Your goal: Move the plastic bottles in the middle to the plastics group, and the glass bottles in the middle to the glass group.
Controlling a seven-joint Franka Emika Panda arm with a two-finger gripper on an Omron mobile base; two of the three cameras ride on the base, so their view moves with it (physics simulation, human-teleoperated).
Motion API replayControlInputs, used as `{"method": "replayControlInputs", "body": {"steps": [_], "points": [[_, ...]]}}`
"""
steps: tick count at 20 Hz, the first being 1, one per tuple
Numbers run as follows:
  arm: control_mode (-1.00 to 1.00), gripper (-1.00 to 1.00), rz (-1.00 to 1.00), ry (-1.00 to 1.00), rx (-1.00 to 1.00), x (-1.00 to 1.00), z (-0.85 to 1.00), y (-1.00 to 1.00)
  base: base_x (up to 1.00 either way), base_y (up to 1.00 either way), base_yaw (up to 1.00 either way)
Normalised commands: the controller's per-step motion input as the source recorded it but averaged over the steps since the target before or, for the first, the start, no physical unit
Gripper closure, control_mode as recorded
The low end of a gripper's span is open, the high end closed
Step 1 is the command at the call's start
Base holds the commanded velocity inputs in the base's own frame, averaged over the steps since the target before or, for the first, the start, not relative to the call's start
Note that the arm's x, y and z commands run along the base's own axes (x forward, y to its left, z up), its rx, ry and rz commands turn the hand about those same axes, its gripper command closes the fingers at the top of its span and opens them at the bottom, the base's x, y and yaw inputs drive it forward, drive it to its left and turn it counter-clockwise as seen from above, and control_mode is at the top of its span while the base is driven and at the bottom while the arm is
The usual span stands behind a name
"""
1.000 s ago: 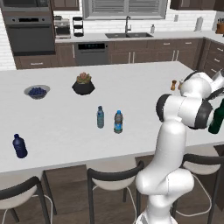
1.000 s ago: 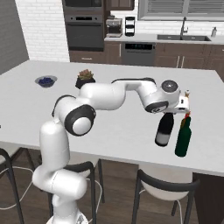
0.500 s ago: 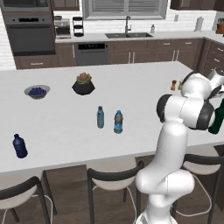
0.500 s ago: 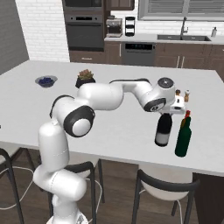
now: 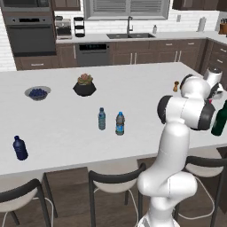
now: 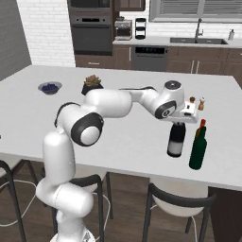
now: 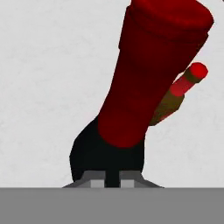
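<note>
The gripper [image 6: 182, 119] is beside the red foil neck of the wine bottle [image 6: 176, 139], which stands upright on the table [image 6: 123, 137] just beside the tall green bottle [image 6: 198, 147].

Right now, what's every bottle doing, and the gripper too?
gripper: nearly shut beside the wine bottle
wine bottle: upright on the counter, not gripped
green bottle: upright, beside the wine bottle
brown bottle: red top on, near them
water bottles: upright, capped, mid-counter, untouched
navy bottle: upright, alone near the counter's edge
</note>
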Motion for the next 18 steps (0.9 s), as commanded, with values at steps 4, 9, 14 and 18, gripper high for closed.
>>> {"method": "replayControlInputs", "body": {"steps": [4,9,14,18], "points": [[-1.00,-1.00,-0.04,0.02,0.01,-0.16,-0.23,-0.14,0.00,0.00,0.00],[-1.00,-1.00,-0.05,0.00,0.07,-0.23,-0.09,-0.04,0.00,0.00,0.00],[-1.00,-1.00,-0.02,0.00,0.08,-0.51,0.00,0.03,0.00,0.00,0.00],[-1.00,-1.00,-0.07,0.02,0.00,-0.35,0.08,0.26,0.00,0.00,0.00]]}}
